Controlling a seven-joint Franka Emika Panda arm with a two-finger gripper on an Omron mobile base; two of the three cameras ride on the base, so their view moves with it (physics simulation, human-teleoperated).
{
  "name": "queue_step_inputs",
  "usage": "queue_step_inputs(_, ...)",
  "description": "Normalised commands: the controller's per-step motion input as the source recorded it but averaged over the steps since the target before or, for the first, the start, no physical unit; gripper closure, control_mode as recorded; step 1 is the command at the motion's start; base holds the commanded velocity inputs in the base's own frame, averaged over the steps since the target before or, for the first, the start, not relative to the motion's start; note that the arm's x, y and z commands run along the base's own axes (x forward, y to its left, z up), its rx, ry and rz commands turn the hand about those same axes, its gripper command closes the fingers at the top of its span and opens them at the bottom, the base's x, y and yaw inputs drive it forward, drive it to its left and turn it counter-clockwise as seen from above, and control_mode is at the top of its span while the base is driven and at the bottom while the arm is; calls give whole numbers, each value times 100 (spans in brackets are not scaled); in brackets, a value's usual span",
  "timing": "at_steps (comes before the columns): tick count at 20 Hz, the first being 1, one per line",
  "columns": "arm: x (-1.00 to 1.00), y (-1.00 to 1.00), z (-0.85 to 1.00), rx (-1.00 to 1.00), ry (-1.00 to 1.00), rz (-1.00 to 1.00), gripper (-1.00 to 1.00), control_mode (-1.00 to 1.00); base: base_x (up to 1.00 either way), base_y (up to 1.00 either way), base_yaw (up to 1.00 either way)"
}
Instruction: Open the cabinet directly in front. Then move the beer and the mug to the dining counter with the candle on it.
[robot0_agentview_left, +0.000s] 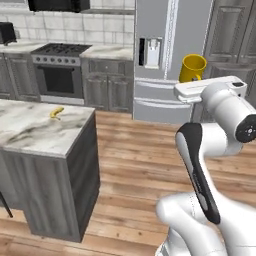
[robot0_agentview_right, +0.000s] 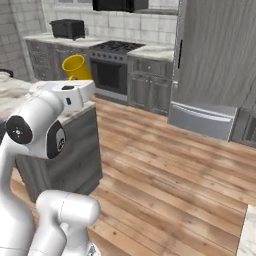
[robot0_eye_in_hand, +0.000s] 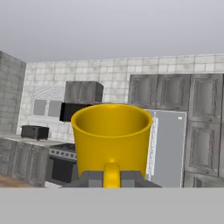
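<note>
The arm's jaws are clamped on the handle of the yellow mug (robot0_eye_in_hand: 111, 136), holding it upright and open side up, raised in the air above the wood floor (robot0_agentview_left: 145, 165). Beside the arm stands a marble-topped bench (robot0_agentview_left: 35, 131) on a grey base, with a banana (robot0_agentview_left: 56, 112) lying on it. Farther off are the steel fridge (robot0_agentview_left: 167, 60), the stove (robot0_agentview_left: 60, 70) and a black toaster (robot0_agentview_right: 68, 28) against the tiled wall.
</note>
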Motion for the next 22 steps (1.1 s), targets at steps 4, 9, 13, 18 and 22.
queue_step_inputs(4,0,0,0,0,0,0,100,100,-78,95,-7)
queue_step_inputs(9,0,0,0,0,0,0,100,100,-49,100,-18)
queue_step_inputs(13,0,0,0,0,0,0,100,100,-13,100,-23)
queue_step_inputs(18,0,0,0,0,0,0,100,100,0,100,-23)
queue_step_inputs(22,0,0,0,0,0,0,100,100,0,100,-23)
